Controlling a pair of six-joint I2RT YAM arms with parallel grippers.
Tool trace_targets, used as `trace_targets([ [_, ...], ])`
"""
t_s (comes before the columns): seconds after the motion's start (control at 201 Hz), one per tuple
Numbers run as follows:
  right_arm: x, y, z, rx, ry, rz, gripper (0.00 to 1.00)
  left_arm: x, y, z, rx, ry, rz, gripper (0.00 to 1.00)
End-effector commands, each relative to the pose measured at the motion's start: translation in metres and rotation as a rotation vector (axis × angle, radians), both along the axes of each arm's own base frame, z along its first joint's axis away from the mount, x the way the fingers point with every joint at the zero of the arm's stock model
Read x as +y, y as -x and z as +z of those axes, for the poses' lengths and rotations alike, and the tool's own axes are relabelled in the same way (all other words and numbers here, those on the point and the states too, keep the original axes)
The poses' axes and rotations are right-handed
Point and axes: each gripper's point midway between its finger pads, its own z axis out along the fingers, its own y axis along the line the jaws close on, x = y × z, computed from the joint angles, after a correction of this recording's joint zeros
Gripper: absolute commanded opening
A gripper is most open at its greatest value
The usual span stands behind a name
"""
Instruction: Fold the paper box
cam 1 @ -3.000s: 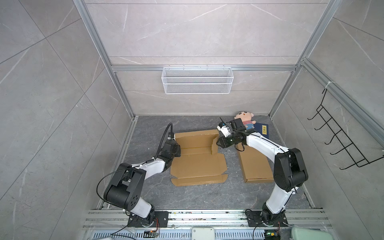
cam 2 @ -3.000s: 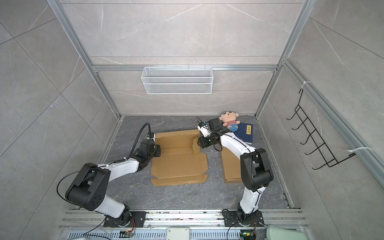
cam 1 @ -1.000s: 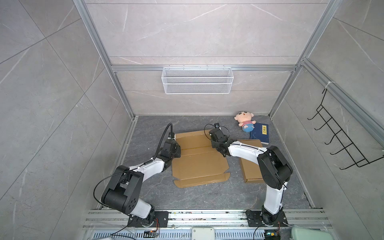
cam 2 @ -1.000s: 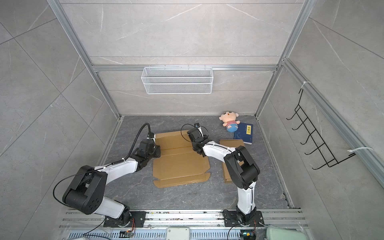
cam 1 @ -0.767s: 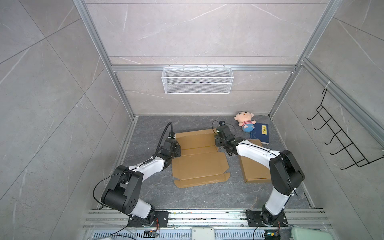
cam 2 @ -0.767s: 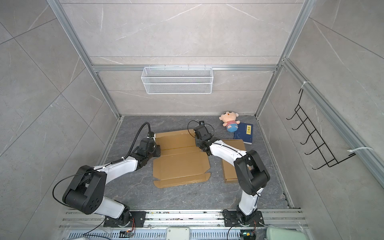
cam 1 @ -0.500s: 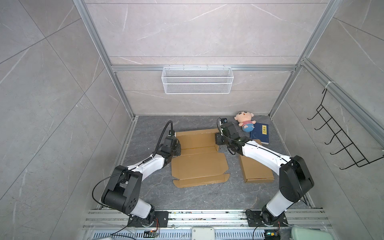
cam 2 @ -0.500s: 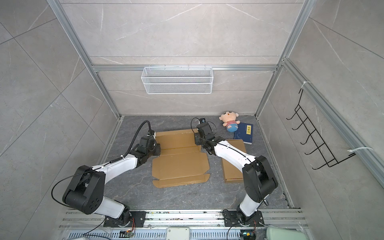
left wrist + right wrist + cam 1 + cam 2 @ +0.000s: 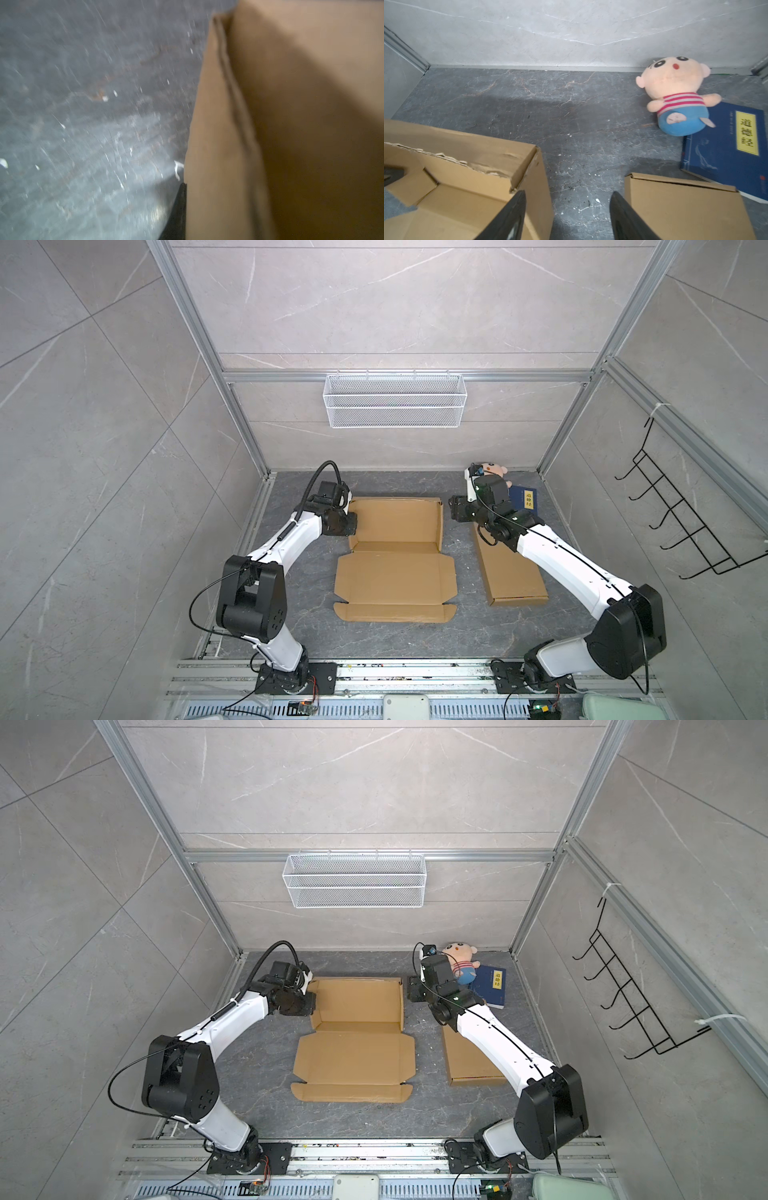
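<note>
Now we see our left gripper (image 9: 351,521) clenched on the paper box (image 9: 395,572) at its left wall, mid-frame in a top view. Our right gripper (image 9: 568,195) is spread wide beside the right wall, grasping nothing.

The brown cardboard paper box (image 9: 395,572) lies half-folded in the middle of the dark grey table (image 9: 469,630), its rear walls raised and its wide lid panel flat in front.
</note>
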Motion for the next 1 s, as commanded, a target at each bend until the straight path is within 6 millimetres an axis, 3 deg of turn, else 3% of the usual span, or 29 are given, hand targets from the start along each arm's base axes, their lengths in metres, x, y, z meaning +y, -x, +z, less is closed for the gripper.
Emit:
trace_targets([
  [0.0, -0.004, 0.009, -0.002, 0.037, -0.014, 0.009, 0.66, -0.002, 0.053, -0.007, 0.264, -0.008, -0.122, 0.00],
  [0.174, -0.005, 0.012, -0.008, 0.057, -0.017, 0.013, 0.66, 0.010, 0.071, 0.002, 0.370, -0.084, -0.154, 0.00],
  [0.363, -0.001, 0.014, -0.019, 0.088, -0.034, 0.027, 0.65, 0.031, 0.079, -0.007, 0.454, -0.218, -0.158, 0.00],
  [0.682, 0.010, 0.015, -0.033, 0.139, -0.072, 0.062, 0.64, 0.023, 0.066, -0.034, 0.516, -0.220, -0.205, 0.04],
  [0.99, 0.028, 0.009, -0.047, 0.190, -0.093, 0.123, 0.63, 0.022, 0.066, -0.057, 0.606, -0.259, -0.231, 0.09],
])
